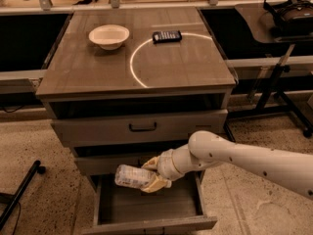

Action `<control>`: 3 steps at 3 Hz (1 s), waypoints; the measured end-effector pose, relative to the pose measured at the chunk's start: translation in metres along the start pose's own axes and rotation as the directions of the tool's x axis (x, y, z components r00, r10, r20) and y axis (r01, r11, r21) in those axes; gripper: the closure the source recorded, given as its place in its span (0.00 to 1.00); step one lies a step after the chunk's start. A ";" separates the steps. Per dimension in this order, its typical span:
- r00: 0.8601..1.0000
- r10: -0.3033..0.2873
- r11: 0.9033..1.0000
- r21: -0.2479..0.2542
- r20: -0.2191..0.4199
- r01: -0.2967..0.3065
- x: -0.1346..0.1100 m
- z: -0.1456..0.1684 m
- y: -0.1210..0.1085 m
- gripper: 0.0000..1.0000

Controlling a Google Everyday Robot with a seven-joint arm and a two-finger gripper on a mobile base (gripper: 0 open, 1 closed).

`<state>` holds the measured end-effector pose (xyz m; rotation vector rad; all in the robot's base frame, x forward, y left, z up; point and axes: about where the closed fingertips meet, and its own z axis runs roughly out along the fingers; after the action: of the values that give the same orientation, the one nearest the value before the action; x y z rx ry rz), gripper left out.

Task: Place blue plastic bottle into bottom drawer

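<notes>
The blue plastic bottle [130, 176] looks clear with a pale label and lies on its side in the air. My gripper [152, 174] is shut on its right end, tan fingers [155, 185] above and below it. The white arm reaches in from the lower right. The bottle hangs over the left part of the bottom drawer [146, 204], which is pulled open and shows a bare wooden floor. The bottle's cap end sticks out past the gripper's fingers.
The grey-brown cabinet [137, 65] has two shallower drawers above, one with a dark handle [143, 127]. A white bowl [109, 35] and a black remote [167, 35] lie on its top. A desk with a headset [288, 11] stands at the right; a black leg [19, 192] is on the floor at left.
</notes>
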<state>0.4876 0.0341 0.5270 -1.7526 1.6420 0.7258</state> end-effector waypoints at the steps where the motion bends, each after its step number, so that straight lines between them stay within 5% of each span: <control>1: 1.000 0.005 1.000 -0.017 0.010 -0.005 0.030 0.017 0.001 1.00; 3: 0.997 0.076 0.996 -0.048 0.004 -0.076 0.089 0.046 0.002 1.00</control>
<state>0.4929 0.0107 0.4295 -1.7268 1.7081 0.8108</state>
